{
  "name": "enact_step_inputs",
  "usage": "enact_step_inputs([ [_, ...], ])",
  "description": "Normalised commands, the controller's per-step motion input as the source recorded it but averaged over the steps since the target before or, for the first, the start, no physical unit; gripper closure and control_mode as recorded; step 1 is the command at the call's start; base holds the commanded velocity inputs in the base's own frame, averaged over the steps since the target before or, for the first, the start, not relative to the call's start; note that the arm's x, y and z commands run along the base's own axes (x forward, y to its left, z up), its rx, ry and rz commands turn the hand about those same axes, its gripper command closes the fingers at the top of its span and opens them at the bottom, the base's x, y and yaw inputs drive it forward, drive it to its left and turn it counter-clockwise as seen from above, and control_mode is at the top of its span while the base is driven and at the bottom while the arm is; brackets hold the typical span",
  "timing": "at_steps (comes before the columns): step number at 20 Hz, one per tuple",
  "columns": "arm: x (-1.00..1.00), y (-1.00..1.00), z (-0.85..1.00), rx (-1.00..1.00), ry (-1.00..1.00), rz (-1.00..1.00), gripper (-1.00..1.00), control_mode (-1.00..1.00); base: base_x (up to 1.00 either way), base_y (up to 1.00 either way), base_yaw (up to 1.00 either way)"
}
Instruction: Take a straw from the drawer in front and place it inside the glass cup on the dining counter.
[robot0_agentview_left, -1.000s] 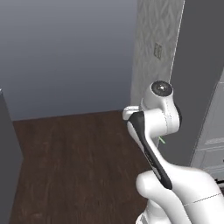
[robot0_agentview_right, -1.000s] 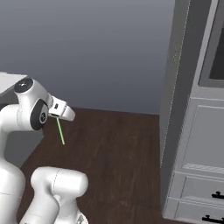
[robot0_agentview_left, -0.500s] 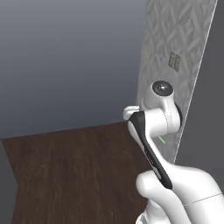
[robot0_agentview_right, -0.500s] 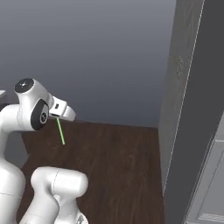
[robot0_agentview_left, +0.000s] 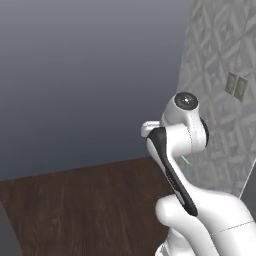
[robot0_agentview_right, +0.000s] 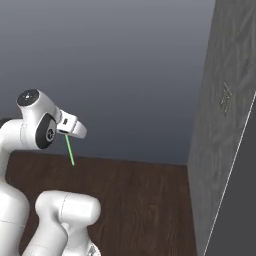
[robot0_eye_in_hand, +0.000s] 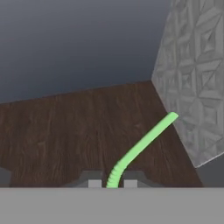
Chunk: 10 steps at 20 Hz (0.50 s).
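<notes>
Writing: I can read no brand, label or lettering on anything here; the small plate (robot0_agentview_left: 236, 86) on the patterned wall (robot0_agentview_left: 220, 60) has two blank rectangular halves, and I can't tell what it is.
Tool: my tool (robot0_eye_in_hand: 112, 184) is closed narrow on the straw (robot0_eye_in_hand: 142, 146), its two pale grey finger tips pressed to either side of the ribbed lower end in my hand view.
Straw from the hand: from between the tips it rises, bends at the ribbed section, then runs straight up and to the right, its free end close to the foot of the patterned wall in the picture.
Straw from the right base: I see it as a thin green line hanging down from under the tool (robot0_agentview_right: 74, 131), leaning slightly, clear of the floor (robot0_agentview_right: 145, 200).
Straw from the left base: just a short green sliver (robot0_agentview_left: 185, 160) pokes out beside my arm's upper joint; the rest is hidden behind the arm.
Surroundings: dark wood plank floor below, a plain grey wall (robot0_agentview_right: 125, 70) ahead, the grey diamond-embossed wall on the right, and a smooth dark panel (robot0_agentview_right: 240, 210) at the right edge of the right base view.
</notes>
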Motion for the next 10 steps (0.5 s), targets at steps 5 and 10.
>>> enact_step_inputs([
  [5,0.0,0.0,0.0,0.0,0.0,0.0,1.0,1.0,1.0,0.23,0.18],
  [10,0.0,0.0,0.0,0.0,0.0,0.0,1.0,1.0,1.0,0.03,0.47],
])
